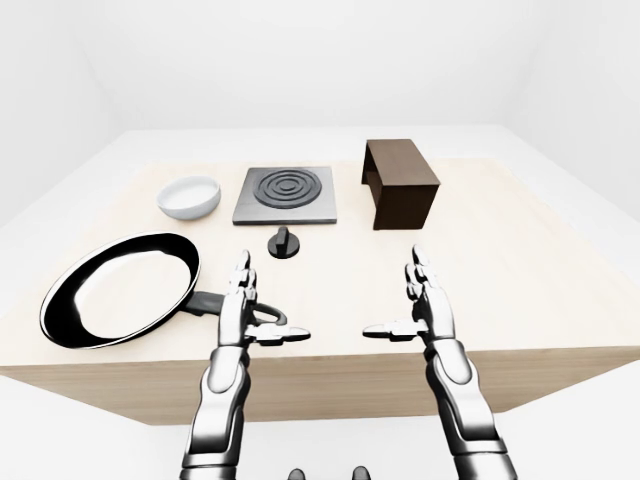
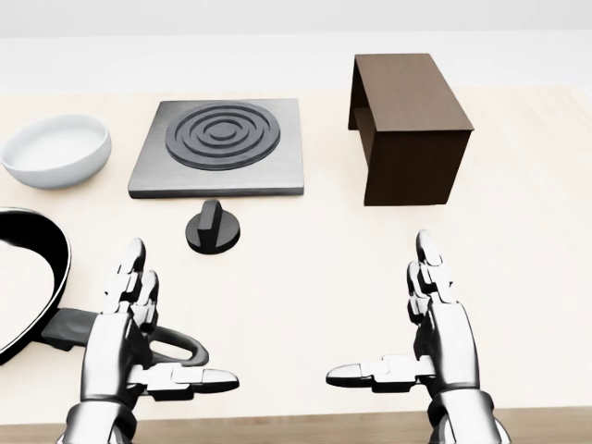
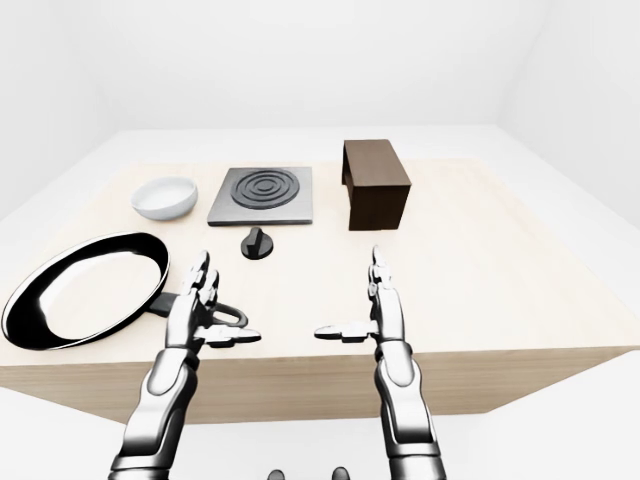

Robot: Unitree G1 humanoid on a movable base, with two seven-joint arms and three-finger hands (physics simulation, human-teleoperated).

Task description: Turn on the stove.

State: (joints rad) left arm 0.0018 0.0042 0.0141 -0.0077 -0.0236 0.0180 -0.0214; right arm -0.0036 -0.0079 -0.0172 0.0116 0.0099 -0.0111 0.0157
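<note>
Head view: knob point(image 2: 212, 227) ridge points toward the stove point(image 2: 220, 148); each robot hand spread, empty.

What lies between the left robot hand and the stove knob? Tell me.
Only bare tabletop, in the head view: the left robot hand is open below the knob, not touching it.

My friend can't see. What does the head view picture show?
Two shiny robot hands, left and right, hover open over a wooden table. Above them sit a black knob and a grey stove. A white bowl and pan are left, a brown box right.
</note>
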